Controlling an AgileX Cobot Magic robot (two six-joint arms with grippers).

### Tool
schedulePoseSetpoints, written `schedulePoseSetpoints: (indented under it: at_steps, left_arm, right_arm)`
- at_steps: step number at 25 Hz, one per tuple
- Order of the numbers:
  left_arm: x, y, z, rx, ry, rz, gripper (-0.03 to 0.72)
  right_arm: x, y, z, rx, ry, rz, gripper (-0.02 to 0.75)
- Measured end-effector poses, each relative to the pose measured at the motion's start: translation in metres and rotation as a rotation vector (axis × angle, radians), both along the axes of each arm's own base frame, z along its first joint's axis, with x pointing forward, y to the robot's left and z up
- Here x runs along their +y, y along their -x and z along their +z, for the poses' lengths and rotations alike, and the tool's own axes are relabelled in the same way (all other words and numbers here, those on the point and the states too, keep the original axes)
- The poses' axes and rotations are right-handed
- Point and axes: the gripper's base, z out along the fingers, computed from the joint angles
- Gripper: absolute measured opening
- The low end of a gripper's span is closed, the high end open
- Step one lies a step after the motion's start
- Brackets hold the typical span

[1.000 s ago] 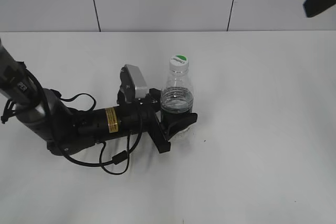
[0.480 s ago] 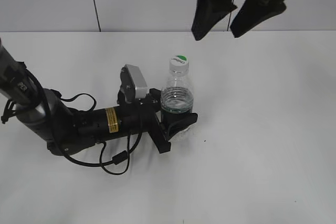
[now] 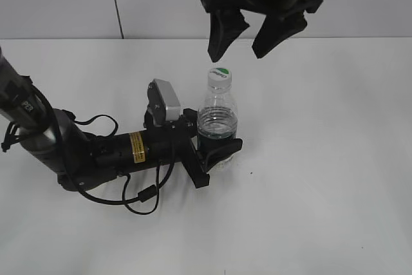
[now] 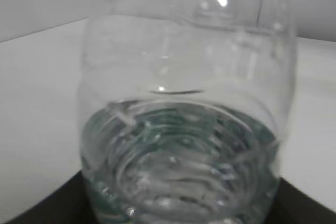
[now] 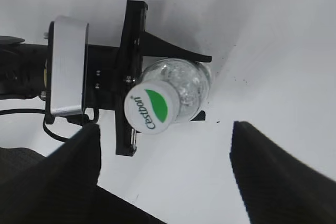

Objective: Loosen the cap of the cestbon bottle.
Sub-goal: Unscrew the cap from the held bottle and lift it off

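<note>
Left arm [image 3: 96, 149] lies low along the table [image 3: 335, 159], running from the left edge toward the middle. Its left gripper [image 3: 215, 143] sits at the bottle [image 3: 217, 117], fingers clamped on the lower body from both sides. The bottle stands upright near the table's middle.

Right arm comes down from the top edge, its upper part cut off by the frame. I see the right gripper [image 3: 246, 38] hanging above the bottle and slightly far-right of it, not touching. Its two dark fingers [image 3: 222, 33] are spread well apart, tips pointing down. In the right wrist view both fingers [image 5: 268, 177] show only as blurred dark wedges at the lower corners, with the cap [image 5: 153, 107] between them and higher up.

Count: one bottle, one cap, two arms, two grippers. One silver camera block [image 3: 165, 100] on the left wrist.

The cap is on the neck, white with a green patch and lettering on top.

Hard to make out: the left wrist view is filled by the bottle [image 4: 184, 124], blurred and too close; only ribs and a green tint low down show. I see the left fingers there only as dark slivers at the bottom corners. No label band shows on the bottle.
</note>
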Motion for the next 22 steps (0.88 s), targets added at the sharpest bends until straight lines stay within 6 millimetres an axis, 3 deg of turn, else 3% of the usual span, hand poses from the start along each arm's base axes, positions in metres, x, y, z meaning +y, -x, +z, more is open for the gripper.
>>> schedulePoseSetpoints:
  at_steps: [11, 16, 22]
  left_arm:
    - [0.0, 0.0, 0.0, 0.0, -0.001, 0.001, 0.4]
    - [0.0, 0.0, 0.0, 0.0, 0.0, 0.001, 0.4]
    - [0.0, 0.0, 0.0, 0.0, 0.0, 0.001, 0.4]
  right_arm:
    - [0.024, 0.007, -0.015, 0.013, 0.039, 0.065, 0.584]
    - [0.027, 0.0, -0.029, 0.02, 0.082, 0.07, 0.584]
    - [0.025, -0.002, -0.029, 0.006, 0.1, 0.071, 0.584]
